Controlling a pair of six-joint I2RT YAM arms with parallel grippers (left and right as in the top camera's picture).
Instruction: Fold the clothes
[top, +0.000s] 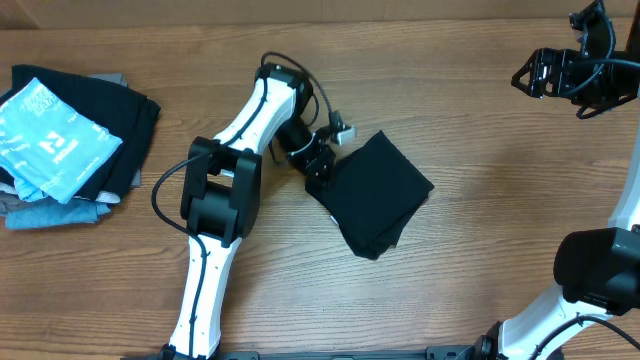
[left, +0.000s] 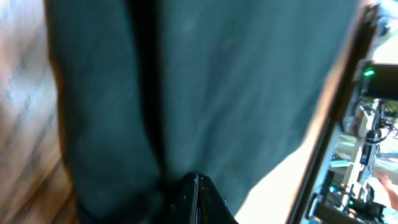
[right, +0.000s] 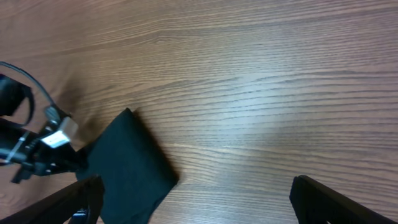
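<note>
the left jaws are pressed fully together at the left corner of the black t-shirt (top: 380, 195), and in the left wrist view dark cloth (left: 217, 81) fills nearly everything ahead of one fingertip (left: 198, 198); whether a pinch of fabric is caught between them i cannot tell. the right jaws stand wide apart with nothing in them, hanging at the far right of the surface (top: 480, 290), well apart from the shirt. the shirt lies near the middle of the surface, already folded into a compact, nearly square packet. the likely trouble: if the left jaws pull back or lift with a layer caught, the packet could be dragged, skewed, or peeled open from that corner. a sideways shove could also slide its layers apart. the packet sits diagonal to the surface edges, corners pointing far, right, near and left. its slightly longer axis seems to run from near-left to far-right. the stack of other garments (top: 70, 140) lies far off at the left.
</note>
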